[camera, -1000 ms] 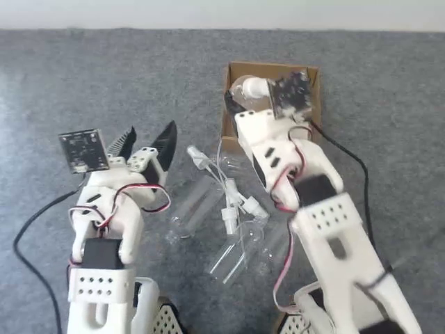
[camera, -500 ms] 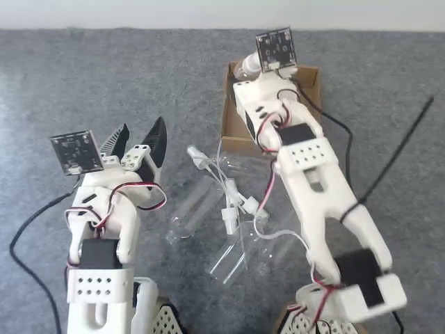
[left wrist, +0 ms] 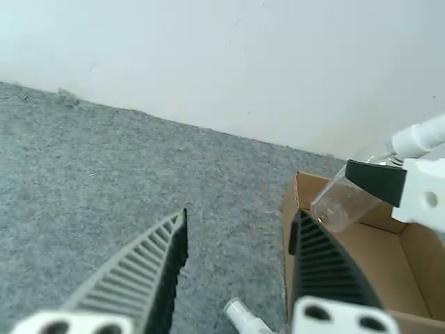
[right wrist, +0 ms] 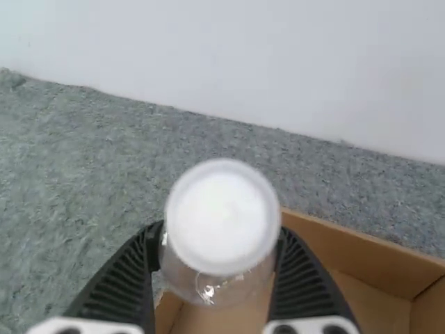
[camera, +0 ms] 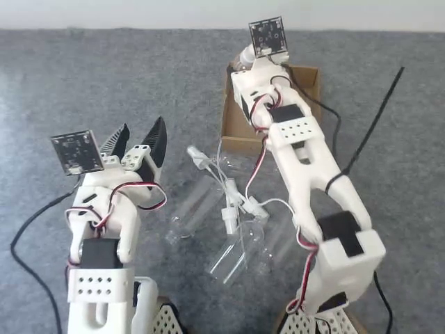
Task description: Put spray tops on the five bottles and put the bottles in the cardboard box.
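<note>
My right gripper (right wrist: 217,238) is shut on a clear bottle (right wrist: 221,229) with a white spray top, seen cap-on between the black fingers. In the high view this bottle (camera: 244,58) hangs at the far left corner of the cardboard box (camera: 227,124); the left wrist view shows the bottle (left wrist: 344,197) tilted above the box (left wrist: 372,245). My left gripper (camera: 143,125) stands open with nothing in it, left of the box, above the carpet. Several clear bottles (camera: 190,209) and loose spray tops (camera: 229,216) lie between the arms.
Grey carpet (camera: 83,83) covers the whole floor up to a white wall (left wrist: 208,56) behind the box. A loose spray top (left wrist: 243,317) lies just to the right of my left gripper. Cables trail beside both arm bases.
The right arm has stretched farther out, carrying the bottle from over the box's middle to its far left corner. The left arm shifted slightly back and left, then stayed still.
</note>
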